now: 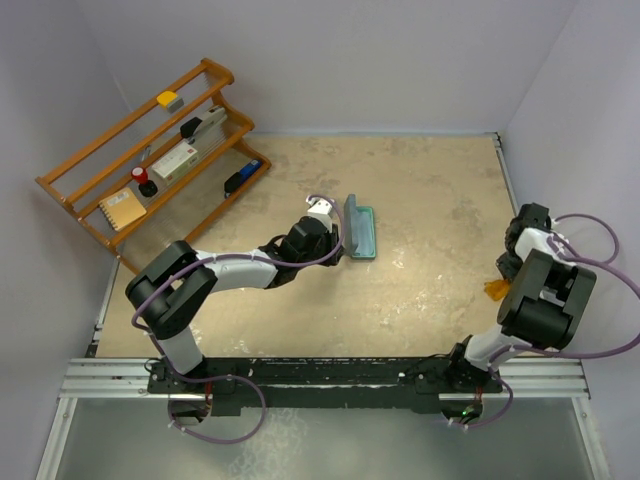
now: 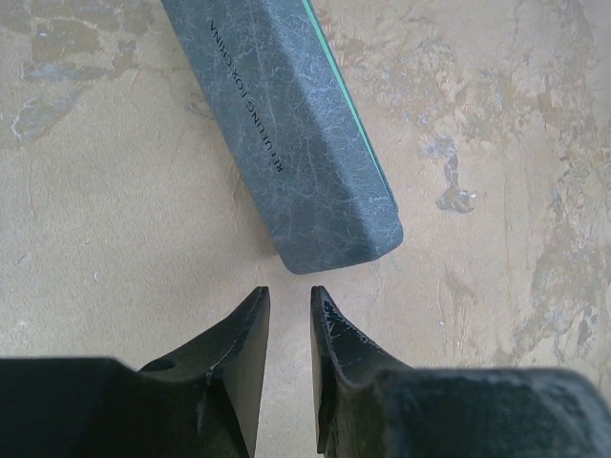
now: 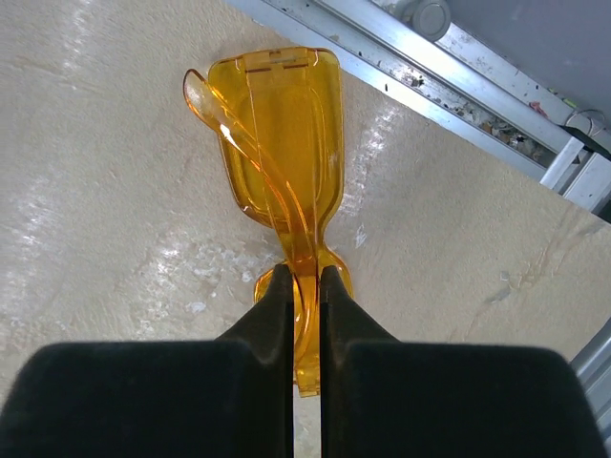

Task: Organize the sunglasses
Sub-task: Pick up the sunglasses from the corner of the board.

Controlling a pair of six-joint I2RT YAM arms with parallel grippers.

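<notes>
right gripper (image 3: 305,277) clenched on orange sunglasses (image 3: 286,124) by the counter's right edge; left gripper (image 2: 289,296), barely parted and empty, beside the seemingly open case (image 2: 286,124). likely next: carry them over.

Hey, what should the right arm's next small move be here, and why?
Probably raise the right gripper a little and begin carrying the orange sunglasses leftward toward the case. Its fingers are clamped on the folded glasses, which sit far across the table from the case, and the left gripper waits empty at the case's end.
</notes>
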